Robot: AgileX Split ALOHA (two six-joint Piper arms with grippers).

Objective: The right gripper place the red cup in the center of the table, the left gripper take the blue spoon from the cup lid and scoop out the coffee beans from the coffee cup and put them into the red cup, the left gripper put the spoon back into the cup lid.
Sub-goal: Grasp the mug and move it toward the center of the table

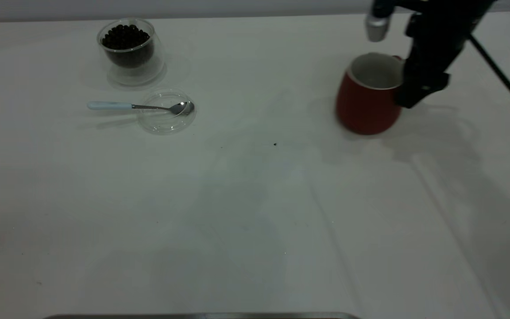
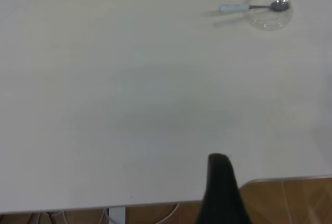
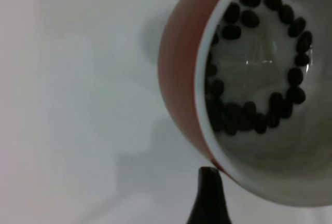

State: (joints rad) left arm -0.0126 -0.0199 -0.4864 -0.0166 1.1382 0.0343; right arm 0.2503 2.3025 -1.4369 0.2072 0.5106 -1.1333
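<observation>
The red cup [image 1: 368, 99] stands at the far right of the white table [image 1: 255, 212]. My right gripper [image 1: 404, 94] is at its right rim, still wide open. In the right wrist view one black finger [image 3: 210, 198] touches the cup's outer wall [image 3: 179, 79], and a ring of coffee beans [image 3: 249, 115] lies inside. The clear coffee cup [image 1: 131, 53], full of beans [image 1: 125, 37], stands far left. The blue spoon [image 1: 117, 106] rests with its bowl in the clear cup lid [image 1: 166, 119]. My left gripper shows one finger [image 2: 220, 187] at the table's edge, far from the spoon [image 2: 244, 8] and the lid [image 2: 270, 19].
A tiny dark speck [image 1: 275, 144] lies near the table's middle. A thin black rod [image 1: 503, 79] slants across the far right corner. A metal strip [image 1: 202, 316] runs along the front edge. Wooden floor [image 2: 290, 203] shows past the table's edge.
</observation>
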